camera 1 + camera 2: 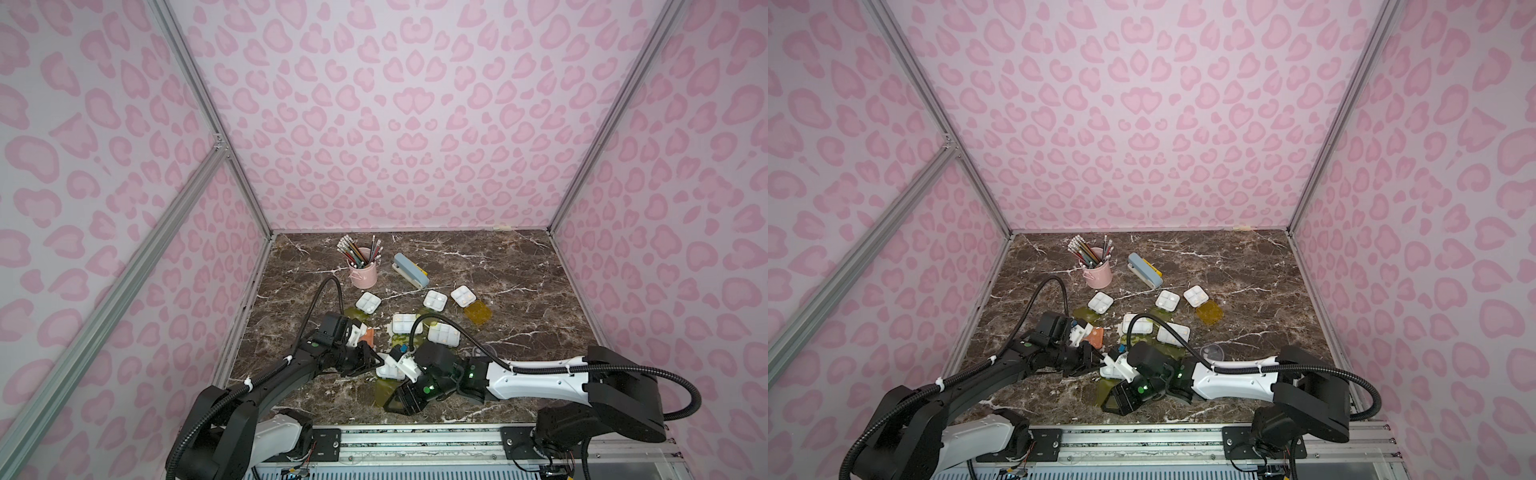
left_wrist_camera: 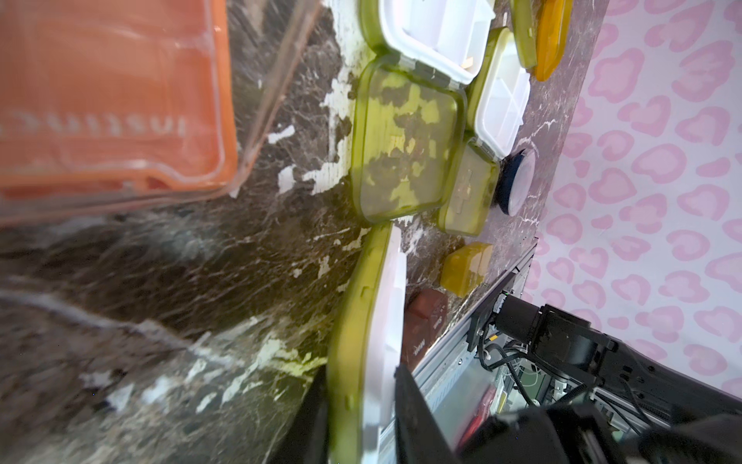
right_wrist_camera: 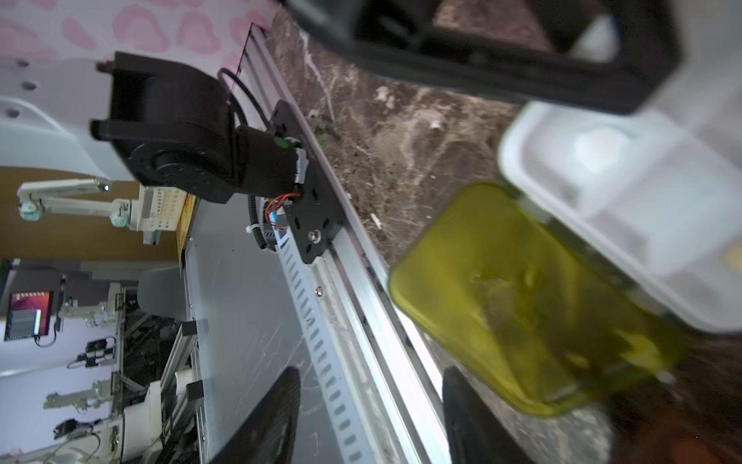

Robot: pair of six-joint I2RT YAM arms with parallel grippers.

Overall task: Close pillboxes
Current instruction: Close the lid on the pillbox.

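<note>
Grip check: left gripper (image 2: pixel 361 381) jaws narrow, pinching lime-lidded pillbox (image 2: pixel 373 289) edgewise; right gripper (image 3: pixel 371 373) wide, empty, just beside it.

Place: robot lab, a test cell open at 6 o'clock.
Walls: pink-print panels (image 1: pixel 415 124) on aluminium posts (image 1: pixel 207 112), at 9, 12 and 3 o'clock.
Table: marble-print top (image 1: pixel 498 282).
Mount: rail (image 1: pixel 415 442) at 6 o'clock, carrying left arm (image 1: pixel 266 380) and right arm (image 1: pixel 536 376).
Props: cup (image 1: pixel 363 276) of pencils at 11 o'clock, stapler (image 1: pixel 409 270) just beside it, pillboxes (image 1: pixel 435 300) mid-table.
Beyond: in the right wrist view, other arms (image 3: pixel 72 205) and a lit monitor (image 3: pixel 28 315).
</note>
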